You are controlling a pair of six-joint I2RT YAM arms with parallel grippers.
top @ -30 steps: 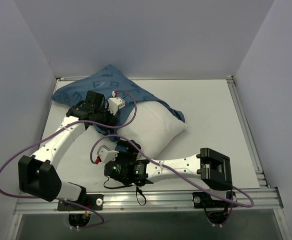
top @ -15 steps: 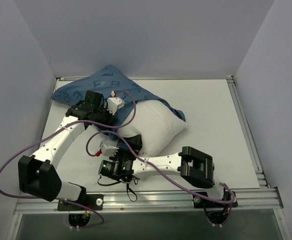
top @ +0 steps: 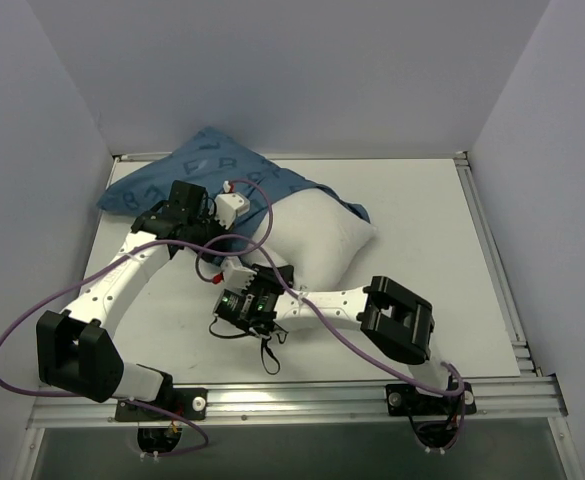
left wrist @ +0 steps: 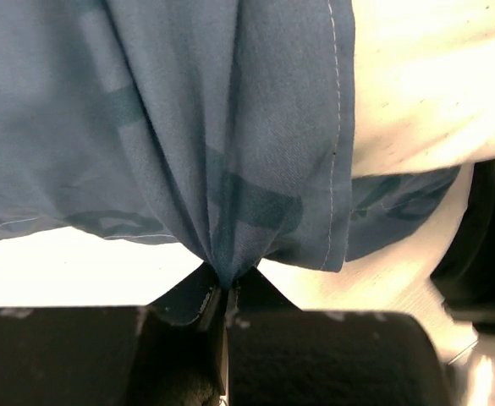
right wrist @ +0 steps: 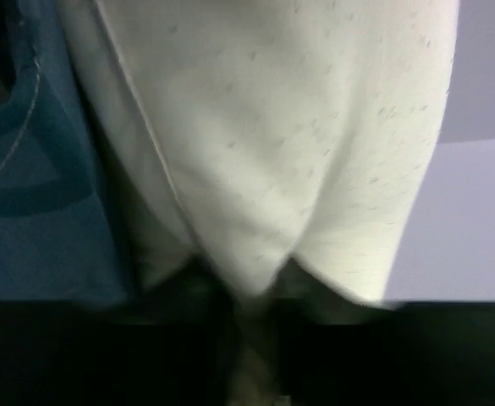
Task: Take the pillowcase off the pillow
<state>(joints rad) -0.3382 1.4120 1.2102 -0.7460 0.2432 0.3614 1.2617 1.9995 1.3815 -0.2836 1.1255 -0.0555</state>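
The dark blue lettered pillowcase (top: 197,168) lies bunched at the table's far left and still covers the left end of the white pillow (top: 322,235). My left gripper (top: 212,240) is shut on a gathered fold of the pillowcase (left wrist: 230,169), with the pillow (left wrist: 433,76) showing bare to its right. My right gripper (top: 255,278) sits at the pillow's near left corner. In the blurred right wrist view, the pillow (right wrist: 272,127) narrows to a pinched point between the jaws of my right gripper (right wrist: 260,292). The pillowcase (right wrist: 27,169) lies at that view's left.
The white table (top: 442,260) is walled on the left, back and right, with metal rails along its edges. Purple cables (top: 32,320) loop off both arms toward the front left and front right. The right arm's elbow (top: 397,318) rests low over the table's front right.
My right gripper moved forward from the near table up to the pillow's near left corner and closed on it. The left gripper kept its grip; the pillowcase stretched slightly leftward.
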